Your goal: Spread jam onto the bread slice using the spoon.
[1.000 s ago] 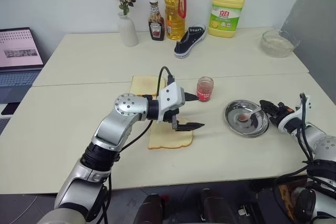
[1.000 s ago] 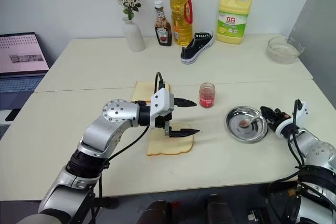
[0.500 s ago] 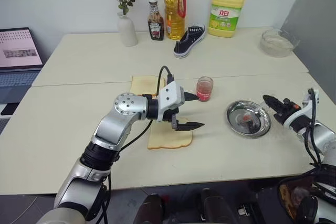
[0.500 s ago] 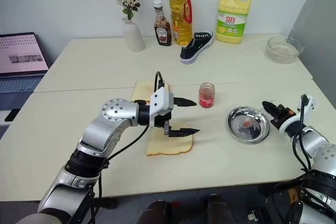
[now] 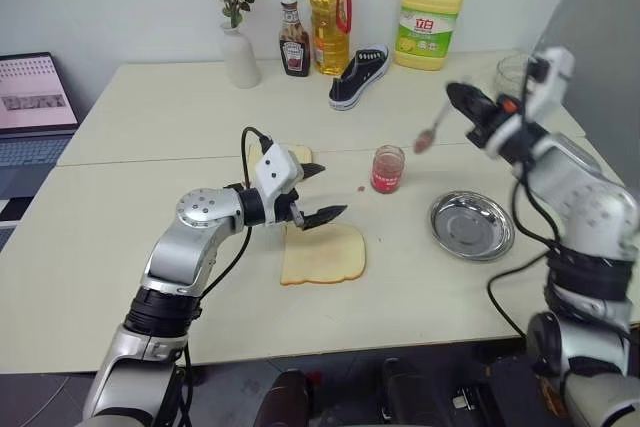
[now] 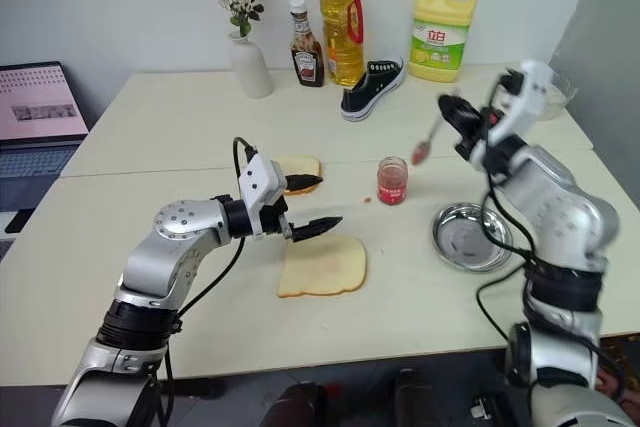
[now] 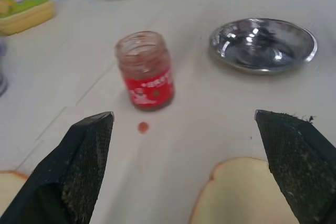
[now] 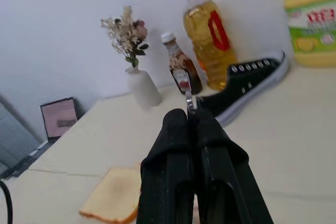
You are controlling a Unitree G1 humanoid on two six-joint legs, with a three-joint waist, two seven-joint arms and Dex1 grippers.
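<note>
1. I count two bread slices: the bread slice (image 5: 324,254) for the task, and another pale slice (image 6: 296,169) behind it. There is one jam jar (image 5: 387,169), one spoon (image 5: 430,134), one steel dish (image 5: 471,226), three bottles, one vase and one shoe on the counter (image 5: 150,117).
2. Since a second ago my right end effector (image 5: 468,107) has left the dish and risen high above the counter, carrying the spoon. The left end effector (image 5: 322,192) has shifted left, uncovering the bread slice.
3. The right end effector is clamped on the spoon's handle, its red-tipped bowl hanging above and right of the jar.
4. The left end effector is spread wide and empty, just behind the bread slice's far edge, the jar beyond it.
</note>
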